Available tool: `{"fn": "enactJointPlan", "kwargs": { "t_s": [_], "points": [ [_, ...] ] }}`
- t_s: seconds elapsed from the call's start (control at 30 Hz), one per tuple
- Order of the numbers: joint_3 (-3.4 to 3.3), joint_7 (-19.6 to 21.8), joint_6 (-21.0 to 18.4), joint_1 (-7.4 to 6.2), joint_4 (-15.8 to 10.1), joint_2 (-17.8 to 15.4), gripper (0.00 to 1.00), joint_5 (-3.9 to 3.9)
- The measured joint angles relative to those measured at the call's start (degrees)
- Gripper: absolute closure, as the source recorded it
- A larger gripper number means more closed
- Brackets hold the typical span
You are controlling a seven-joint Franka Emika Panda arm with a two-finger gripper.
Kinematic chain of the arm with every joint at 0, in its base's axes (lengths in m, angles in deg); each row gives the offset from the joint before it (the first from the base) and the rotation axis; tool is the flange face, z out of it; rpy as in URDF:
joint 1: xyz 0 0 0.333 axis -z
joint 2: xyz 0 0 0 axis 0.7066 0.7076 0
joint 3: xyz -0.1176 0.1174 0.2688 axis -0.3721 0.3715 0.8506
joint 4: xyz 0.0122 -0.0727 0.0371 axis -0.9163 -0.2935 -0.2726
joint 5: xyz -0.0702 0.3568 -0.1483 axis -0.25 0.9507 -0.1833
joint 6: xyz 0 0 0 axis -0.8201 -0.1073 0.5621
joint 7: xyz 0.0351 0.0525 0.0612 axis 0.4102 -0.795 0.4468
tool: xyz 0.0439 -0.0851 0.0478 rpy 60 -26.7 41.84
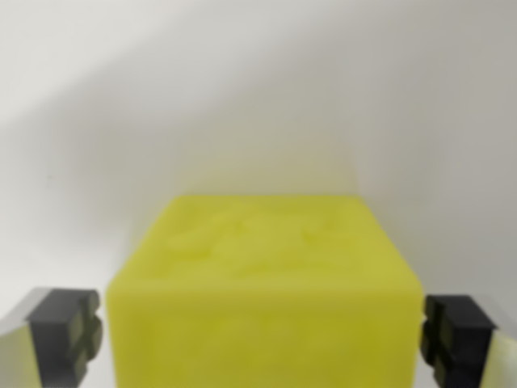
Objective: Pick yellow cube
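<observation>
Yellow cube (262,291) fills the lower centre of the wrist view, sitting on a plain white worktop (242,97), and runs off the bottom edge at 6 o'clock. Gripper (262,335) straddles it: one dark pad (69,335) at 9 o'clock of the cube, the other at 3 o'clock. The jaws stand wide, with a thin sliver of gap on each side, not touching as far as the blur lets me tell. The cube looks square, no long axis, faces roughly parallel to the pads. It lies dead centre between the jaws, so the next move is likely just to close. Depth along the pads can't be judged.
</observation>
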Motion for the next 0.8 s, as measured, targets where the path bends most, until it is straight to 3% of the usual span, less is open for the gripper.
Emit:
{"fn": "enactJointPlan", "kwargs": {
  "t_s": [0.37, 0.4, 0.8],
  "points": [
    [0.00, 0.0, 0.2, 0.02, 0.1, 0.2, 0.00, 0.02],
    [0.00, 0.1, 0.2, 0.02, 0.1, 0.2, 1.00, 0.02],
    [0.00, 0.1, -1.0, 0.02, -0.5, -1.6, 1.00, 0.02]
  ]
}}
